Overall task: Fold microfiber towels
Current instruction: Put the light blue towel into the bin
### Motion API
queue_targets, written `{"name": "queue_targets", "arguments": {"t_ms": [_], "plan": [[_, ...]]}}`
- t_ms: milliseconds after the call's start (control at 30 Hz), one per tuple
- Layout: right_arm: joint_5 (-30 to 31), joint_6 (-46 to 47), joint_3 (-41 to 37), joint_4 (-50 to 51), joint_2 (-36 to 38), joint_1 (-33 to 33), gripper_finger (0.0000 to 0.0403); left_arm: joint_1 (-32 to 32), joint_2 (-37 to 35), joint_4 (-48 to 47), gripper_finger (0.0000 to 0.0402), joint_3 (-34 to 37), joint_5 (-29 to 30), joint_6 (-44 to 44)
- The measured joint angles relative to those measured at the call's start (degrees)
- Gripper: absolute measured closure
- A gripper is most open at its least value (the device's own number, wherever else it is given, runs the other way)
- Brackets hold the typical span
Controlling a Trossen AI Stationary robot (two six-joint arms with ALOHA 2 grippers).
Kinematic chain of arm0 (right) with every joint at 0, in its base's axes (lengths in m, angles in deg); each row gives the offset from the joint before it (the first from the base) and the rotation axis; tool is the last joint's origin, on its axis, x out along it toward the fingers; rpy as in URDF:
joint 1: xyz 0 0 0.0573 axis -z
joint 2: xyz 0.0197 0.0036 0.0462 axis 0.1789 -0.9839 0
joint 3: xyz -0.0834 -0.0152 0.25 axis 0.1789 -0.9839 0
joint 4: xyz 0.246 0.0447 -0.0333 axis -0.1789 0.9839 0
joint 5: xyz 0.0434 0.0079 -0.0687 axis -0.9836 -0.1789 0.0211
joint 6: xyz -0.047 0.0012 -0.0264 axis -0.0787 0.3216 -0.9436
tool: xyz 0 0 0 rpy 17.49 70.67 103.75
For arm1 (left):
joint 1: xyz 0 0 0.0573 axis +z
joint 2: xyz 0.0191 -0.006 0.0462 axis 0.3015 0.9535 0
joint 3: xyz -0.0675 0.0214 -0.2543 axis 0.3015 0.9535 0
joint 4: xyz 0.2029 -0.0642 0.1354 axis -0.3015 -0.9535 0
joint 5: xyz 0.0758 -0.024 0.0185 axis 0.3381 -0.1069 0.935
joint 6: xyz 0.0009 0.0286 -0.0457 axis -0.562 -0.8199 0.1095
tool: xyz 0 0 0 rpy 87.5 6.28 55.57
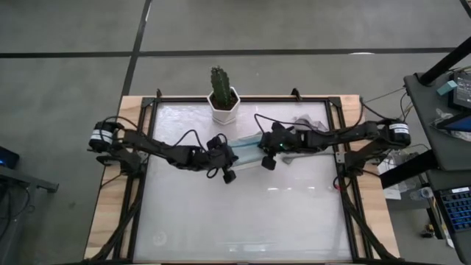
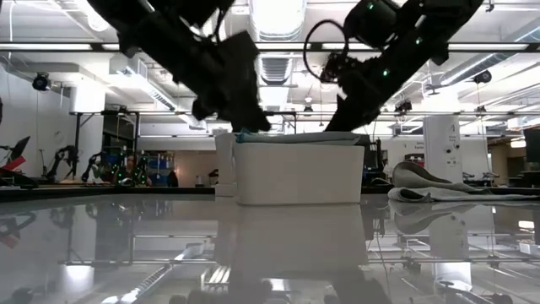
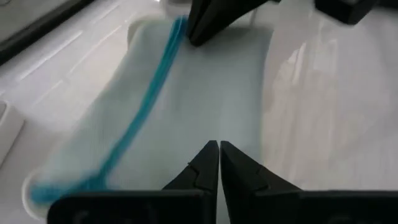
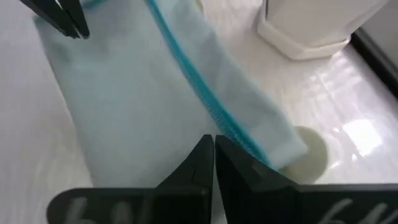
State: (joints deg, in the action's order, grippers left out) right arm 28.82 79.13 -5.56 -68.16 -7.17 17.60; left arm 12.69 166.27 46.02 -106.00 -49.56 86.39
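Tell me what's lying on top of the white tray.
A pale teal towel with a bright blue edge covers the white tray. Both jaws are shut at it. Anything beneath the towel is hidden.

Glossy table [image 1: 243,213]; tray [image 2: 299,173], potted cactus [image 1: 222,96], cloths [image 1: 313,125].

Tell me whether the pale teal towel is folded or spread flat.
Folded: the pale teal towel lies doubled on the tray, its blue edging running across its top layer.

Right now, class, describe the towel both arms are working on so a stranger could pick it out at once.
Start at the white cactus pot at the table's far edge. Just in front of it, between the two arms, lies the pale teal towel atop the white tray. Its bright blue edge stitching distinguishes it from the grey towel farther right.
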Motion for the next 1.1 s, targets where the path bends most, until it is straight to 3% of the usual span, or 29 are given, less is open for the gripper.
{"name": "queue_targets", "arguments": {"t_ms": [200, 300, 633, 833, 1100], "plan": [[-0.3, -0.1, 0.0, 1.3, 5.0, 0.0, 0.0394, 0.0, -5.6, -0.3, 0.04, 0.0, -0.4, -4.0], [-0.5, -0.7, 0.0, 0.8, 6.4, 0.4, 0.0394, 0.5, -6.9, 0.1, 0.04, 0.0, 2.7, -6.9], [-0.5, -1.1, 0.0, -3.0, 1.3, 2.6, 0.0394, 4.4, -0.7, 0.2, 0.04, 0.1, 8.2, -8.6], [2.1, -1.8, 0.0, -5.1, -3.3, 4.0, 0.0394, 5.9, 2.1, 0.2, 0.04, 0.3, 8.7, -3.8], [2.6, -3.6, 0.0, -5.1, -3.9, 4.4, 0.0394, 6.5, 2.3, -0.4, 0.04, 1.2, 9.2, 3.3]]}}
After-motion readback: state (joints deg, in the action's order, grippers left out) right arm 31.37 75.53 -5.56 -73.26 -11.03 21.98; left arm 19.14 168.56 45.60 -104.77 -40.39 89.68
